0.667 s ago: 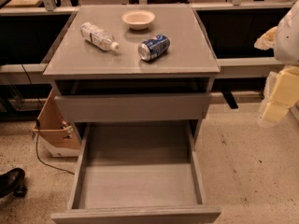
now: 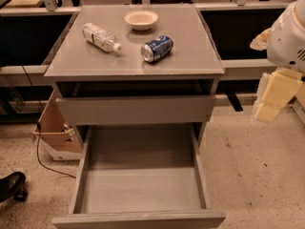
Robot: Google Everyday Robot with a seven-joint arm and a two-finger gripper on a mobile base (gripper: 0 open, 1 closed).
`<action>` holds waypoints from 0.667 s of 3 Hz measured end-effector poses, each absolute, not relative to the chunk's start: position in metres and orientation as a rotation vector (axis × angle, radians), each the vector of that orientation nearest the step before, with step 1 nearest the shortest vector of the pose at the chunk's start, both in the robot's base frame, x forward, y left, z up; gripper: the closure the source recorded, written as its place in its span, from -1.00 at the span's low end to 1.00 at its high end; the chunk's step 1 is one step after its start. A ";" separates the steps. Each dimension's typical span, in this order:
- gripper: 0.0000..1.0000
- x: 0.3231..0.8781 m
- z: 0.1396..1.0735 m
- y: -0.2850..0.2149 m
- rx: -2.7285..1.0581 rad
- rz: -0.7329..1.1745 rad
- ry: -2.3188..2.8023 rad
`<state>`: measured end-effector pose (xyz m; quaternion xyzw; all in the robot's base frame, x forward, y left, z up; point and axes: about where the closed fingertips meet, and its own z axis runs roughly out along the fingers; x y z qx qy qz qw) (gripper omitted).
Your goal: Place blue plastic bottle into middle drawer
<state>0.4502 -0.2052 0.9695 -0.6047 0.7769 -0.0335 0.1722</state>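
The blue plastic bottle (image 2: 100, 37) lies on its side on the grey cabinet top (image 2: 190, 56), left of centre, with its white cap pointing right and towards the front. The middle drawer (image 2: 140, 192) is pulled wide open below, and its flat grey floor is bare. My gripper (image 2: 272, 93), with pale yellow parts, hangs in the air to the right of the cabinet higher than the cabinet top. It is far from the bottle and holds nothing.
A blue-and-silver soda can (image 2: 157, 48) lies right of the bottle, and a white bowl (image 2: 141, 19) stands behind them. The upper drawer front (image 2: 136, 109) is shut. A cardboard box (image 2: 55, 130) and a cable lie on the floor at the left. A black wheel (image 2: 12, 186) is at the far left.
My gripper has shifted slightly left, towards the cabinet. The bottle, can, bowl and drawers have not moved.
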 end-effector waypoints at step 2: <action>-1.00 0.519 0.928 -0.137 -1.718 -0.047 2.088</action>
